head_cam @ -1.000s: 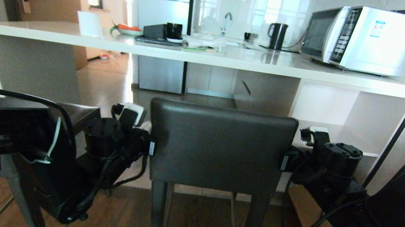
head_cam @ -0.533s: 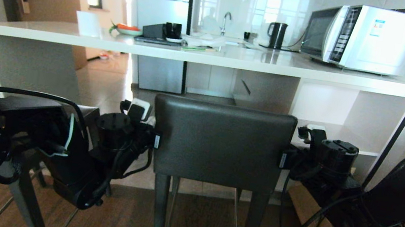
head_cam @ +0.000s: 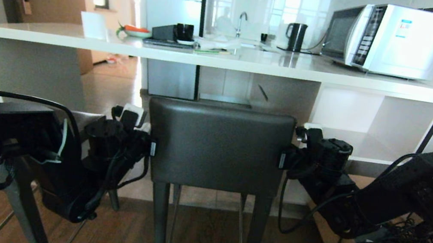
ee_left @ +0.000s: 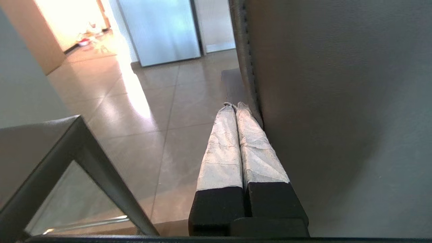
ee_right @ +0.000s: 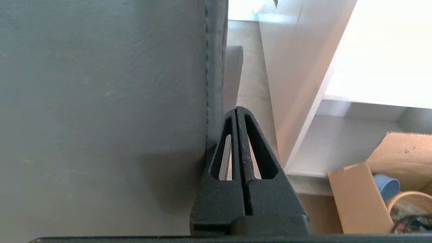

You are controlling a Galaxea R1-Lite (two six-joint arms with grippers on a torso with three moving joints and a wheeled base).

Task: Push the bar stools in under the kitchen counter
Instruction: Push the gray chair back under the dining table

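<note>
Grey leather stool backrest (head_cam: pixel 219 146) squeezed between left hand (head_cam: pixel 150 148) and right hand (head_cam: pixel 283 160).

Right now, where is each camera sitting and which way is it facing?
Head view: up high, looking forward and down at the bar stool and kitchen counter; both arms show.
Left wrist view: behind the left tool, shut, alongside the backrest's edge, facing the tiled floor.
Right wrist view: behind the right tool, shut, at the opposite edge, facing the shelf cubbies.
All three share the stool's backrest.
</note>
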